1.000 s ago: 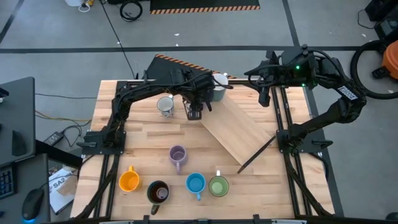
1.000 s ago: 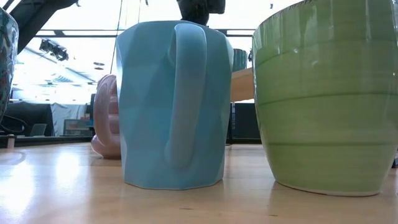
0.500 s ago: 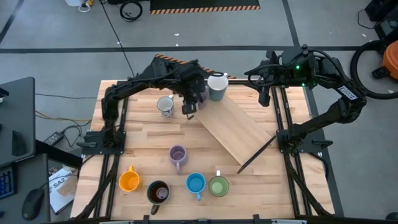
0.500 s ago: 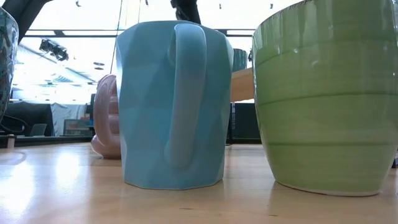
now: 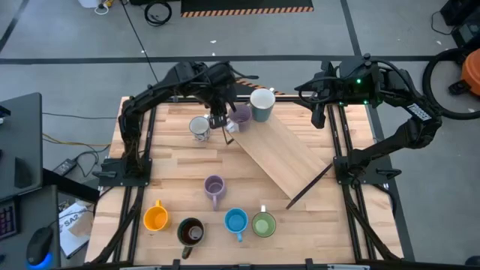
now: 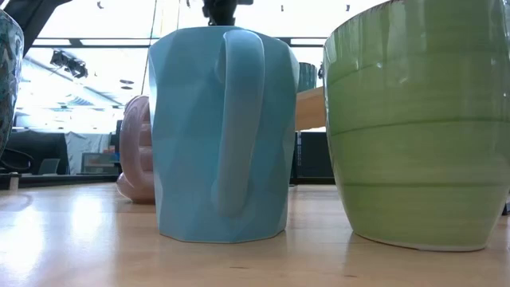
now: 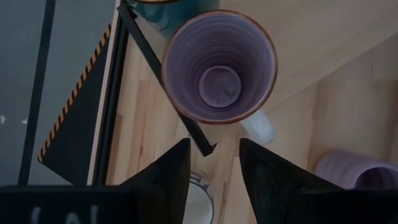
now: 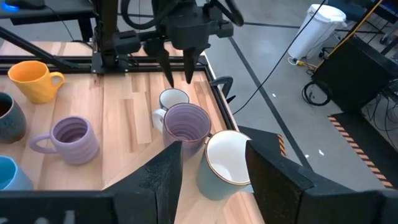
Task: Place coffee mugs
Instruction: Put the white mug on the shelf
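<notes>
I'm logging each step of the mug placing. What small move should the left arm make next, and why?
Probably lift the left gripper clear and swing toward another mug, perhaps the small white mug beside it. Its fingers stand open and empty just above the lavender mug, which sits upright at the wooden board's top end beside the white-lined mug.

The left arm is reaching across the far part of the tabletop (image 5: 180, 161), its pincer (image 5: 218, 122) pointing downward with fingers spread and holding nothing. The right arm is waiting folded at the far right edge, its pincer (image 5: 318, 114) standing parted and empty.
</notes>
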You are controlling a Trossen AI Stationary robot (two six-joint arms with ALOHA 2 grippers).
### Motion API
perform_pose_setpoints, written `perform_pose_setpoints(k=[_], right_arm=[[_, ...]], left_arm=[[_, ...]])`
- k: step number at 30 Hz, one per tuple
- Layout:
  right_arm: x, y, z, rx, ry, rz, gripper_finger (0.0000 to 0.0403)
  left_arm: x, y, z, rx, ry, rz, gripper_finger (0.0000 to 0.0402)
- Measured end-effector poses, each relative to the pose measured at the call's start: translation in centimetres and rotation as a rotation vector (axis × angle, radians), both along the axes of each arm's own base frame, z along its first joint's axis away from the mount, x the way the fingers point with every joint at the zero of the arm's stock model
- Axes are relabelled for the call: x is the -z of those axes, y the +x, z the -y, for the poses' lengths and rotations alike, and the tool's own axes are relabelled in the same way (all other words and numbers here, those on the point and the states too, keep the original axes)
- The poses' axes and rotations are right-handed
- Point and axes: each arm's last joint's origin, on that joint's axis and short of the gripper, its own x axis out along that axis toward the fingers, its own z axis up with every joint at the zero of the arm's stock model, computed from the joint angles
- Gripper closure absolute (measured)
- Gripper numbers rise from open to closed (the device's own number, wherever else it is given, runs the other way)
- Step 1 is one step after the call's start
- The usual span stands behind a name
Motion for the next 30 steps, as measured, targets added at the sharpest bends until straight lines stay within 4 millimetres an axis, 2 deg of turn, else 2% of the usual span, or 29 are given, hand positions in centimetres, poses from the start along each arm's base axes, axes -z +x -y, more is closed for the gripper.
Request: perform_pose_setpoints(k=[8,14,19,30], right_arm=[[0.0,0.0,0.0,0.006,0.012,0.002,0.0221],[0.0,0.0,0.0,0.007,0.012,0.005,0.0221],[0.0,0.0,0.0,0.008,0.018,0.008,0.0221],[-0.2,0.1,-0.1,0.0,0.005,0.027,0.0221]], left_arm=[[0.2,-0.8,-1.1,-0.029,-0.015,-0.045,0.026],[0.5,-1.0,-0.9,-0.017,-0.031,-0.073,0.026],[3.0,-1.5,-0.7,-0.006,-0.083,-0.162,0.026],[9.2,-7.6,1.9,-0.071,-0.078,-0.069,0.026]])
